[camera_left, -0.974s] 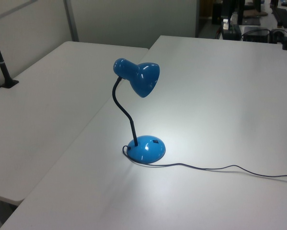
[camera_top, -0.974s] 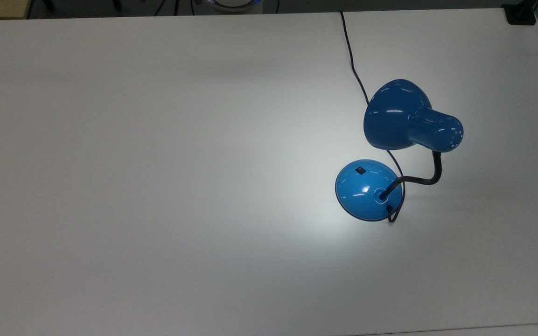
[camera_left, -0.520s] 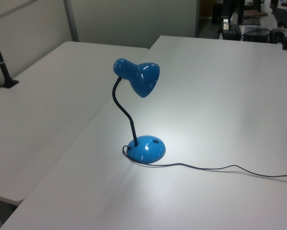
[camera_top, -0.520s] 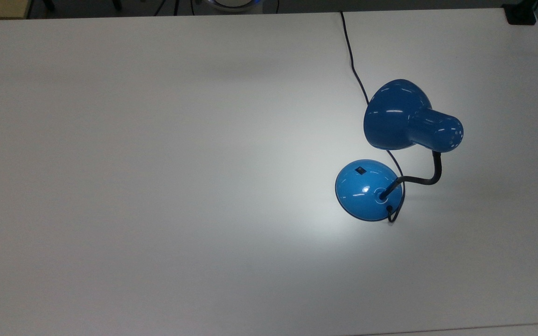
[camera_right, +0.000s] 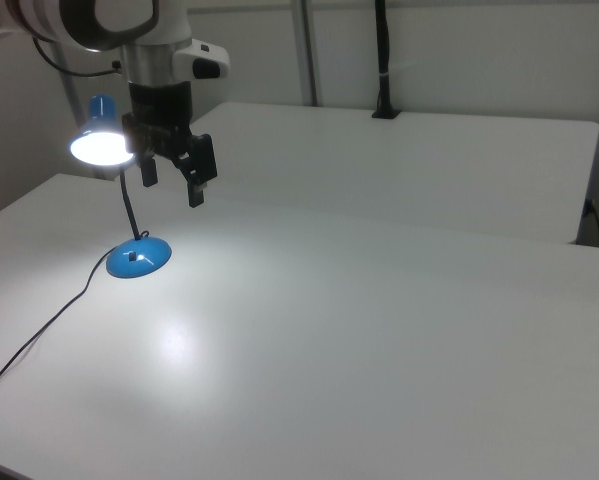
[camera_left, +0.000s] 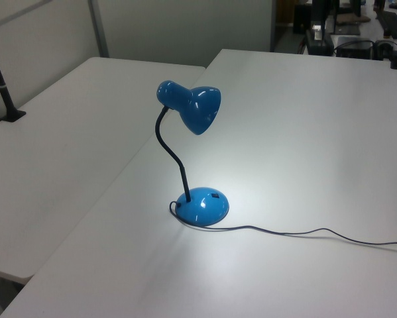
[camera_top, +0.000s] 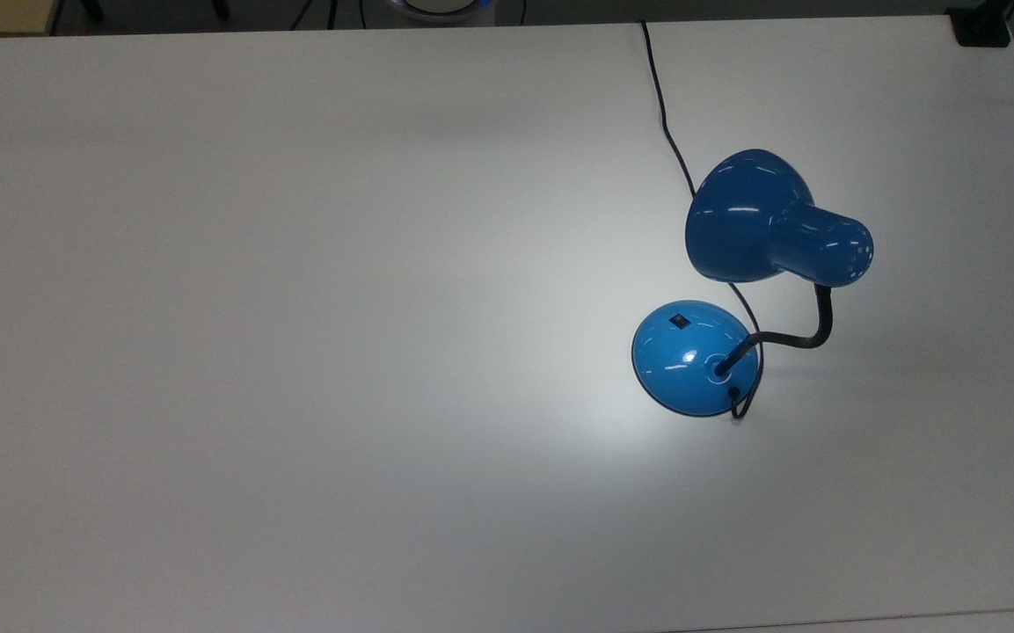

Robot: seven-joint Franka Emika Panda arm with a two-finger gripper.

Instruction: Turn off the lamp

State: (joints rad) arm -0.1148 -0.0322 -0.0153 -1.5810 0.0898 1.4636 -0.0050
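The lamp (camera_right: 109,145) is lit; my end effector (camera_right: 171,184) hangs spread above the worktop (camera_right: 379,320). I'd descend onto the base's switch (camera_top: 679,322), pressing gently.

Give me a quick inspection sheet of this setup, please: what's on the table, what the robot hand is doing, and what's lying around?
Surface: white table, with a bright pool of light beside the lamp's base.
Job's things: blue lamp upright and lit, bulb glowing in the right view; small black switch on the domed base, untouched.
Clutter: nothing seen.
Grippers: gripper open, hanging in the air above the table, to the right view's right of the shade, holding nothing.
Cables: black cord trails from the base across the table.
Surroundings: a second white table alongside; a black post at the far edge.
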